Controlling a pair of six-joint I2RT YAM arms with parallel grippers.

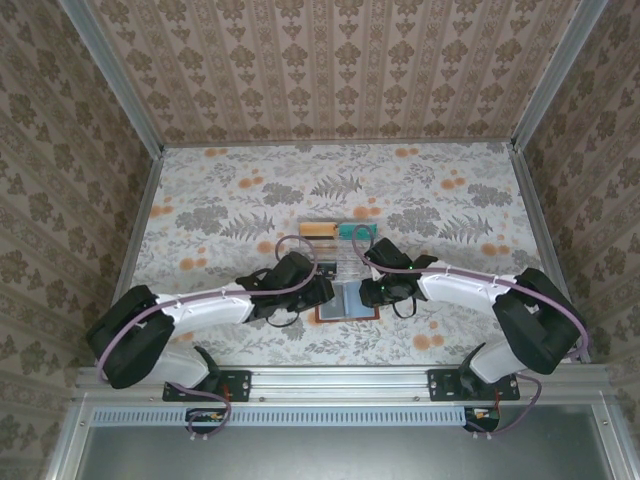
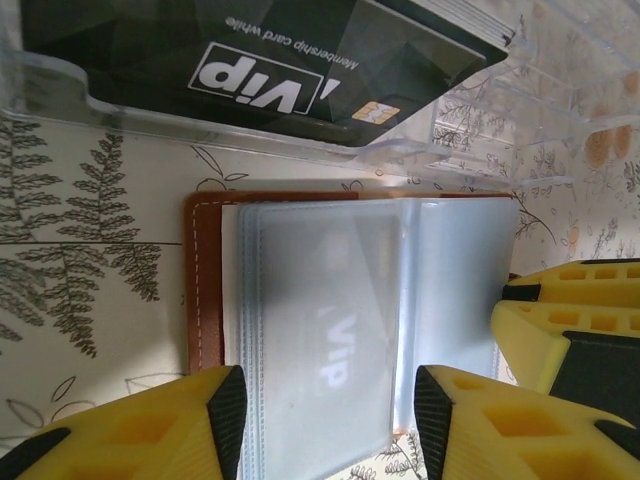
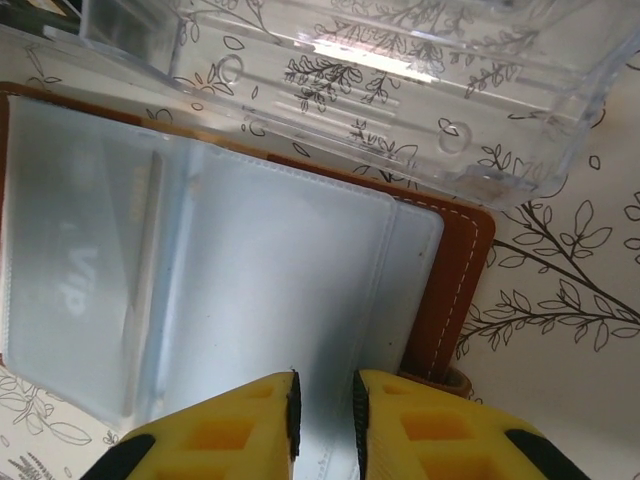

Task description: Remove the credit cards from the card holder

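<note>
The card holder (image 1: 347, 312) lies open on the table between my two grippers, its brown leather rim (image 2: 205, 290) round frosted grey-blue pockets. A black credit card with white "Vip" lettering (image 2: 335, 345) shows through one pocket, and the same card (image 3: 75, 280) shows in the right wrist view. My left gripper (image 2: 330, 425) is open, its jaws standing either side of that pocket. My right gripper (image 3: 322, 420) hovers over the pocket page near the wallet's right rim (image 3: 455, 290), with only a narrow gap between its jaws and nothing clamped. Another black card (image 2: 280, 60) sits in the clear tray.
A clear plastic compartment tray (image 1: 345, 262) stands just behind the wallet, close to both grippers. An orange card (image 1: 318, 230) and a teal card (image 1: 355, 232) stand at its far side. Metal rails edge the table left and right.
</note>
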